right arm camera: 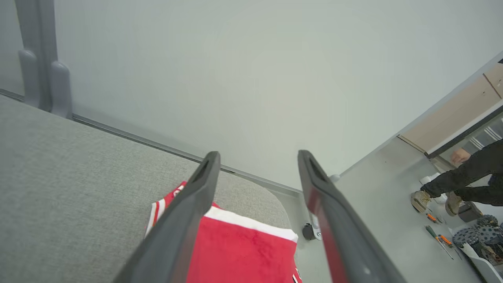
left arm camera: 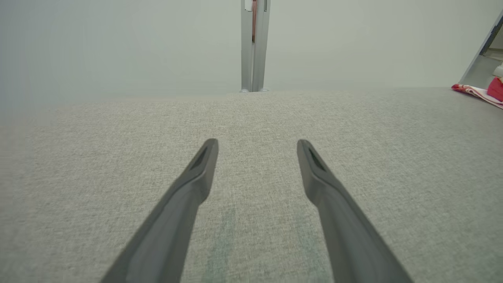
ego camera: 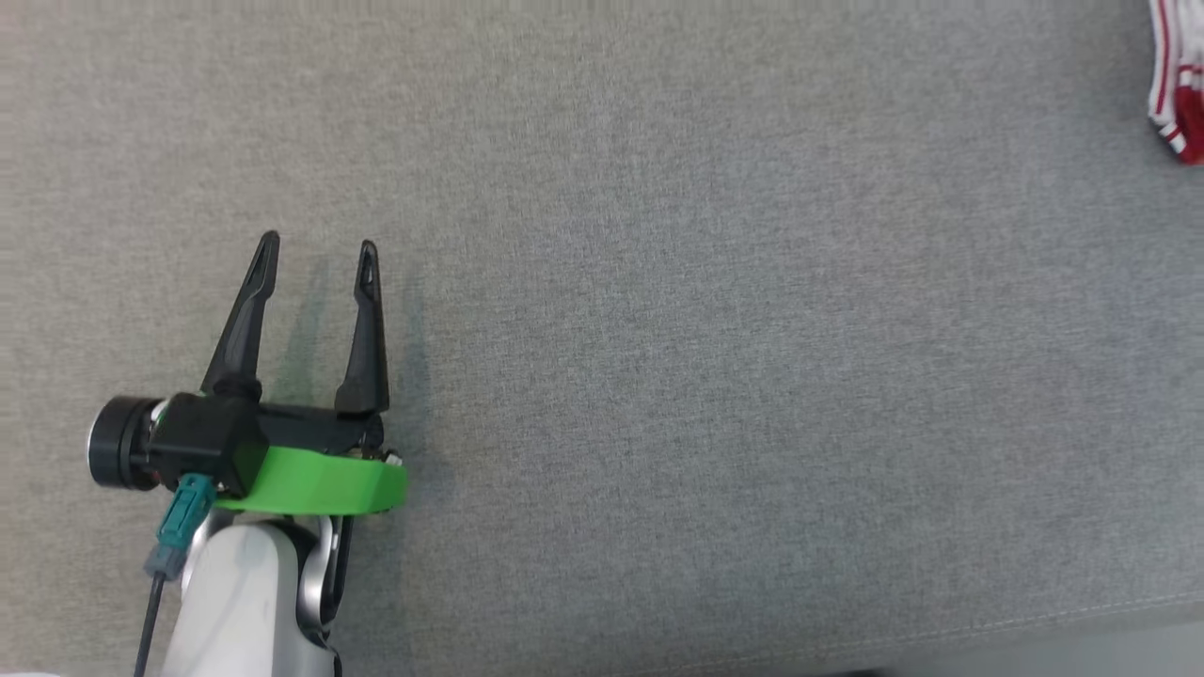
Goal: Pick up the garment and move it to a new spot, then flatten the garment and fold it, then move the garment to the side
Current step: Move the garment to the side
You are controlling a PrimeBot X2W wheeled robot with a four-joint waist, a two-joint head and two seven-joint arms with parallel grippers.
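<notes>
Garment (right arm camera: 243,251), seemingly folded, at desk (ego camera: 705,376) edge; right hand (right arm camera: 258,154) spread empty above; left hand (ego camera: 318,246) spread; lift right straight, avoiding snags

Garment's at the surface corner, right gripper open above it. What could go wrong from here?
The garment lies near the rounded corner of the gray surface; a nudge might tip it off.
The open right gripper hangs just over it; a finger may snag the fabric when pulling away.
A person stands some way off from that corner.
</notes>
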